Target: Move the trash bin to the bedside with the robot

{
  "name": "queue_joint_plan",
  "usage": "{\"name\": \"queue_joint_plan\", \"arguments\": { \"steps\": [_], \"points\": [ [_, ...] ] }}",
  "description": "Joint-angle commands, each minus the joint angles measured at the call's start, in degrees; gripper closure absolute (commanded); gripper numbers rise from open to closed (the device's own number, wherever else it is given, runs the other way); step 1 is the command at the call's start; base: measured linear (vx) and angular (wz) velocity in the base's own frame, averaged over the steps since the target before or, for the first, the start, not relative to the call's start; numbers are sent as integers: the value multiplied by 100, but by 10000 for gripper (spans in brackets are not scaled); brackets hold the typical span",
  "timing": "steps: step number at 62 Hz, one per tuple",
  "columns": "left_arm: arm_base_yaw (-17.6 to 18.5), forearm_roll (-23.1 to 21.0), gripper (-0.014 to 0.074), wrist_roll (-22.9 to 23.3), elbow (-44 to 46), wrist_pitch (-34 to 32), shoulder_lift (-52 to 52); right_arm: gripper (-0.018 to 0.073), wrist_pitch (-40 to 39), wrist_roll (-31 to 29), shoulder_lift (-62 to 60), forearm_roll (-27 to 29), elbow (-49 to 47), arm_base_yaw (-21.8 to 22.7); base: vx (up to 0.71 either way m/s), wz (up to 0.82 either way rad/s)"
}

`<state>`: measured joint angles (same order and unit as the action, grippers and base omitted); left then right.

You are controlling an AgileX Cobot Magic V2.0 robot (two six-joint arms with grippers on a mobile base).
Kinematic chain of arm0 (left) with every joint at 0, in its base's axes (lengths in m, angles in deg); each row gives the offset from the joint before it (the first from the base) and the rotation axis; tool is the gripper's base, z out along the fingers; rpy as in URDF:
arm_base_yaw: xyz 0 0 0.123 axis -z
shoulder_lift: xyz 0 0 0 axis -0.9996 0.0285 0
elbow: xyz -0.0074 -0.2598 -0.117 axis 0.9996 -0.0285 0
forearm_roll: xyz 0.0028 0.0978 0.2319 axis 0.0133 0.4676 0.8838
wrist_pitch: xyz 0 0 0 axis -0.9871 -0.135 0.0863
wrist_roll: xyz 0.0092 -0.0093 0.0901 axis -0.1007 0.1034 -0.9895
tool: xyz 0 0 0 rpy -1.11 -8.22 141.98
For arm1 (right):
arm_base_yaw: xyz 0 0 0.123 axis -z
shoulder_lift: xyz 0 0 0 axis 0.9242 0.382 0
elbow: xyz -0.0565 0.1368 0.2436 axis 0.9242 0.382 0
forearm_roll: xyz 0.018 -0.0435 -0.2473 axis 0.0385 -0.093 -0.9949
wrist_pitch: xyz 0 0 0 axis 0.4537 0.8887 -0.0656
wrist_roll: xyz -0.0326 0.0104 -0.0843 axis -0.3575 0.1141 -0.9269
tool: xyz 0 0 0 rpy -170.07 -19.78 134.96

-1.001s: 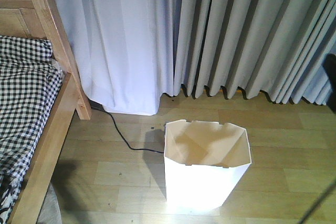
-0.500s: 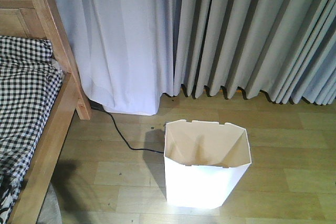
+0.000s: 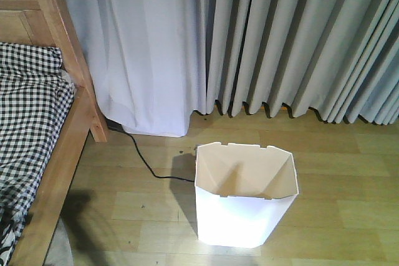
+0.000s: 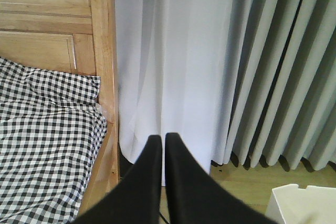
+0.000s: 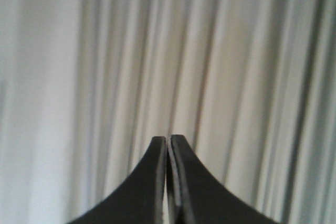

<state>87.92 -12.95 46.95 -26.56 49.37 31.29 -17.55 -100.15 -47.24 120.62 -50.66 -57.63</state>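
Note:
The white faceted trash bin (image 3: 237, 216) stands upright on the wooden floor, right of the bed, with its cream inside showing. Its rim corner shows low right in the left wrist view (image 4: 299, 203). The bedside is the light wooden bed frame (image 3: 65, 147) with checked bedding (image 3: 25, 104); a strip of floor lies between it and the bin. My left gripper (image 4: 163, 137) is shut on nothing, held in the air and pointing at the bed post (image 4: 102, 66) and white curtain. My right gripper (image 5: 168, 139) is shut and empty, facing grey curtain. Neither arm shows in the front view.
Grey pleated curtains (image 3: 299, 42) and a white curtain (image 3: 143, 48) hang to the floor behind the bin. A black cable (image 3: 146, 163) runs over the floor from the bed post's foot to the bin's left side.
The dark arm at the front view's right edge and the thin dark line at lower right have left the view. The shadow inside the bin has shrunk. The bin has not moved.

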Motion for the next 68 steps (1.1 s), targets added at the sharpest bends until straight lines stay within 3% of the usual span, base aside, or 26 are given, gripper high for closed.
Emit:
{"name": "queue_joint_plan", "arguments": {
  "steps": [1,28,33,36,40,46,48,54,59,68],
  "points": [
    [-3,-23,602,35,-67,-398,-82,569,-301,10,72,116,-142,7,0,0],
    [-3,-23,602,35,-67,-398,-82,568,-328,-24,72,116,-142,7,0,0],
    [-3,-23,602,35,-67,-398,-82,568,-256,146,72,-182,-142,7,0,0],
    [-3,-23,602,35,-67,-398,-82,568,-150,618,72,-894,-142,7,0,0],
    [-3,-23,602,35,-67,-398,-82,568,-3,1744,72,-2253,-142,7,0,0],
    [-3,-23,602,35,-67,-398,-82,568,157,4274,72,-4663,-142,7,0,0],
    [-3,-23,602,35,-67,-398,-82,568,174,5361,72,-5597,-142,7,0,0],
    [-3,-23,602,35,-67,-398,-82,568,-89,7422,60,-7308,46,7,0,0],
    [-3,-23,602,35,-67,-398,-82,568,-593,7987,49,-7763,464,0,0,0],
    [-3,-23,602,35,-67,-398,-82,568,-814,7615,-113,-7761,1032,-346,0,0]
  ]
}}
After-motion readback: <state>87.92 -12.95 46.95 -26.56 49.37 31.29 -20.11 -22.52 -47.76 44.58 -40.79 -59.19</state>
